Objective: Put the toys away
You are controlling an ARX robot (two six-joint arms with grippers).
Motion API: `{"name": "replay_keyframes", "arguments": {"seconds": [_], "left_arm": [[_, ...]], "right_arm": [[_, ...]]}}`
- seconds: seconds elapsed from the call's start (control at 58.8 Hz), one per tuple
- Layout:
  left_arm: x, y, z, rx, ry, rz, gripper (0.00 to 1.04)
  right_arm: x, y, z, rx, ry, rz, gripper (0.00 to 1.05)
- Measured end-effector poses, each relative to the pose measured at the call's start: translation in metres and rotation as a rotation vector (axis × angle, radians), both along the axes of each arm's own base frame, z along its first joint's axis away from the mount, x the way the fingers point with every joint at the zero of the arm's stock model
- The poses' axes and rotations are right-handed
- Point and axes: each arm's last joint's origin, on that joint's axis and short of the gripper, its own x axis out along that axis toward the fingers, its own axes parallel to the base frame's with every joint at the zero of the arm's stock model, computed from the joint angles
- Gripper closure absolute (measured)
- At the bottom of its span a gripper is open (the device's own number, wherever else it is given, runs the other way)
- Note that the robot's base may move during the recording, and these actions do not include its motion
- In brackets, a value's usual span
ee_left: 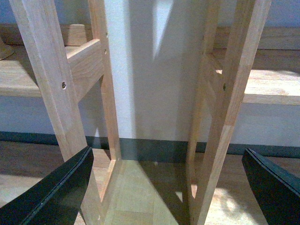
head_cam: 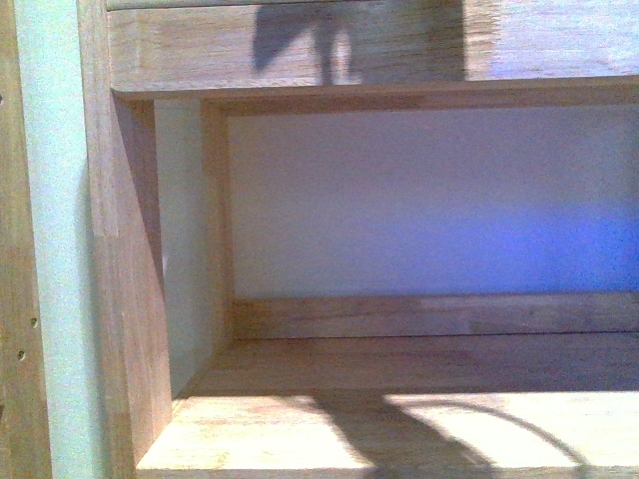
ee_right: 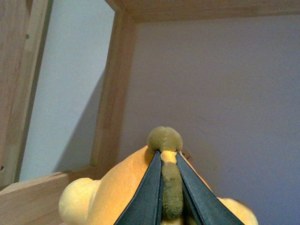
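Right gripper (ee_right: 168,187): jaws nearly closed, pinching an olive-brown ridge of the orange-yellow plush toy (ee_right: 119,187), whose long axis runs away from the wrist, its olive nub (ee_right: 164,138) pointing toward the pale back wall inside a wooden shelf (ee_right: 112,89) compartment. Left gripper (ee_left: 164,187): jaws wide apart, holding nothing, facing the shelf's wooden uprights (ee_left: 56,89) above the floor. Front view: a shelf compartment (head_cam: 399,364) with nothing visible in it.

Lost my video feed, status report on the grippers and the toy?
Right gripper shut on plush toy, fingers pinching its olive strip. Left gripper open, empty, facing wooden shelf legs. Shelf compartment ahead, nothing blocking it.
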Motion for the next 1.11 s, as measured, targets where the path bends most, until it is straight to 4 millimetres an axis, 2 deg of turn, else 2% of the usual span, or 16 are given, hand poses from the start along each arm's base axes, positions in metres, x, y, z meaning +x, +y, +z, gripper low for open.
{"name": "replay_keyframes", "arguments": {"seconds": [0.204, 0.493, 0.799, 1.105], "left_arm": [[0.000, 0.000, 0.000, 0.000, 0.000, 0.000, 0.06], [0.000, 0.000, 0.000, 0.000, 0.000, 0.000, 0.06], [0.000, 0.000, 0.000, 0.000, 0.000, 0.000, 0.06], [0.000, 0.000, 0.000, 0.000, 0.000, 0.000, 0.06]], "right_arm": [[0.013, 0.022, -0.009, 0.022, 0.025, 0.023, 0.99], [0.018, 0.051, -0.018, 0.038, 0.046, 0.062, 0.99], [0.017, 0.071, -0.010, 0.054, 0.044, 0.098, 0.99], [0.012, 0.080, 0.002, 0.071, 0.028, 0.128, 0.99]]}}
